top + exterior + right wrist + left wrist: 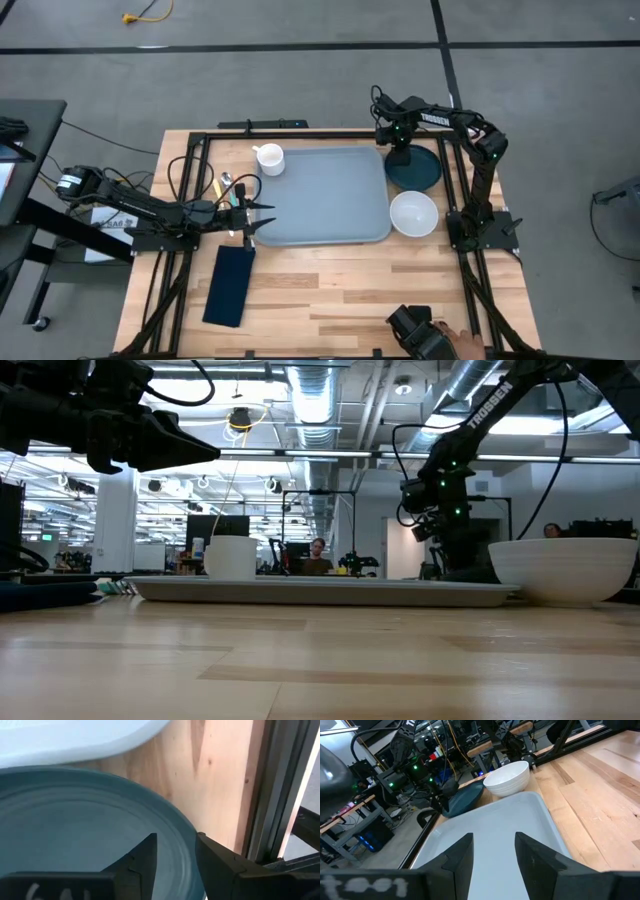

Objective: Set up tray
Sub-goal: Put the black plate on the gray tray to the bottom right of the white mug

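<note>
the wooden table point(330, 290) carries the tray point(320, 200) near its far edge, flat, mid-width. a teal plate point(418, 168) lies just off the tray's far right corner – the right gripper point(398, 152) hangs over its rim, fingers apart. the left gripper point(250, 218) hovers at the tray's left edge, fingers apart, empty.

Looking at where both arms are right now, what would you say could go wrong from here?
The right gripper hangs over the dark teal plate with its fingers apart; a shallow grip on the rim might slip. The plate sits close to the white bowl and the tray edge, so lifting it may nudge either. The left gripper, open at the tray's opposite edge, could shift the tray if it comes down on it.
</note>
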`<action>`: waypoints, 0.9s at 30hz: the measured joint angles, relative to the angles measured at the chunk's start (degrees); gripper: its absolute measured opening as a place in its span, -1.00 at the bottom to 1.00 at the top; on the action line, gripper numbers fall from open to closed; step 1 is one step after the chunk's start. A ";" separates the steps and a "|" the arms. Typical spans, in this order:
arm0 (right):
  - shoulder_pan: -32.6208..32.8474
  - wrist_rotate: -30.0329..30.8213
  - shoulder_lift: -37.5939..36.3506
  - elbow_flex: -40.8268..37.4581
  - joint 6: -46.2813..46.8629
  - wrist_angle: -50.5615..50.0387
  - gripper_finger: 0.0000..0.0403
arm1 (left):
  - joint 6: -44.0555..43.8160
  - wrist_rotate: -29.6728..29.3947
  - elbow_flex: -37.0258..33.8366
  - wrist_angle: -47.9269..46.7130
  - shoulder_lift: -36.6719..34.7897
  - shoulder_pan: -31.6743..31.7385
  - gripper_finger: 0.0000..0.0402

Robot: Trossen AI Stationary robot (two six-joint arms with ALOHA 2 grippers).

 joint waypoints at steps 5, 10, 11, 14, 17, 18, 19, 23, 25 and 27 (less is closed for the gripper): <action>0.02 3.36 0.00 0.00 0.00 -0.09 -0.39 | -0.02 0.00 0.00 0.02 -0.02 0.00 -0.33; 0.04 4.07 0.00 -0.01 0.00 -0.20 -0.39 | -0.02 0.00 0.00 0.03 -0.02 0.00 -0.33; 0.04 4.05 0.00 -0.01 0.00 -0.17 -0.39 | -0.02 0.00 0.00 0.04 -0.01 0.01 -0.33; 0.07 3.87 0.00 -0.01 0.00 0.14 -0.40 | -0.02 0.00 0.00 0.04 -0.01 0.02 -0.33; 0.02 3.60 0.02 -0.08 0.00 0.79 -0.40 | -0.02 0.00 0.00 0.04 -0.02 0.02 -0.33; 0.02 3.18 0.13 -0.21 0.02 1.04 -0.40 | -0.04 0.00 0.00 0.04 -0.01 0.01 -0.33; 0.02 2.67 0.35 -0.30 0.02 1.11 -0.40 | -0.04 0.00 0.00 0.04 0.00 0.00 -0.33; 0.02 2.34 0.55 -2.57 -0.11 3.29 -0.40 | -0.04 0.00 0.00 0.04 -0.01 0.01 -0.33; 0.02 2.52 0.55 -3.15 -0.42 3.35 -0.41 | -0.04 0.00 0.00 0.04 -0.02 0.00 -0.33; 0.02 2.98 0.55 -3.16 -0.12 3.38 -0.45 | -0.04 0.00 0.00 0.02 -0.02 0.00 -0.33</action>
